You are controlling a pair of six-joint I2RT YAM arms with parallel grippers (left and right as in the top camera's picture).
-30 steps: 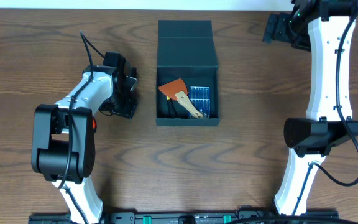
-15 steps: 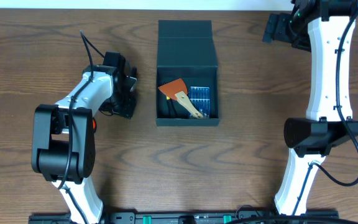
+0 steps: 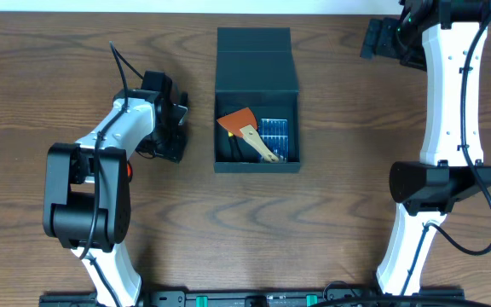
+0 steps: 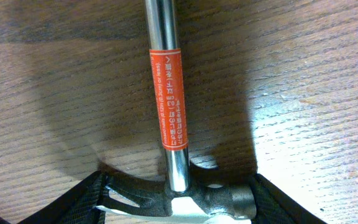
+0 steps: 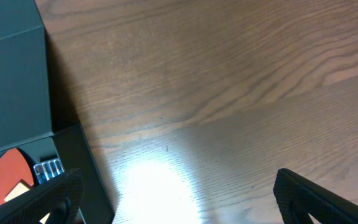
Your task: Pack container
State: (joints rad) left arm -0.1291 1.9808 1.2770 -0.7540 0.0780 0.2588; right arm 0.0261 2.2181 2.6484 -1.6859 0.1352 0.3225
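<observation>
Judging the container [image 3: 257,166] first: square box of dark teal-black cardboard, matte, stiff-walled, sharp-cornered. It sits mid-bench, between the two arms, open, with the lid [image 3: 257,58] folded back on its hinge toward the far edge. Likely light for its size and apt to slide on the smooth wood if pushed from one side. Best hold is probably the free edge of the lid, swung over gently; the crease looks like the weak spot.

Inside lie a scraper [image 3: 239,119] with an orange blade and pale wooden handle, and a ribbed blue bit case [image 3: 274,132] against the right wall.

Left of the box, a hammer [image 4: 166,93] lies flat on the bench [image 3: 356,213]. Its shaft is polished steel, round, probably slippery, with an orange label wrapped round it; the head is black, with claws. Head-heavy, I expect.

Left fingers [image 4: 82,202] straddle that head, one at each end. Cannot tell whether they press on it or merely flank it.

Right fingers [image 5: 303,193] are spread wide, holding nothing, near the far right of the bench beside the box.
</observation>
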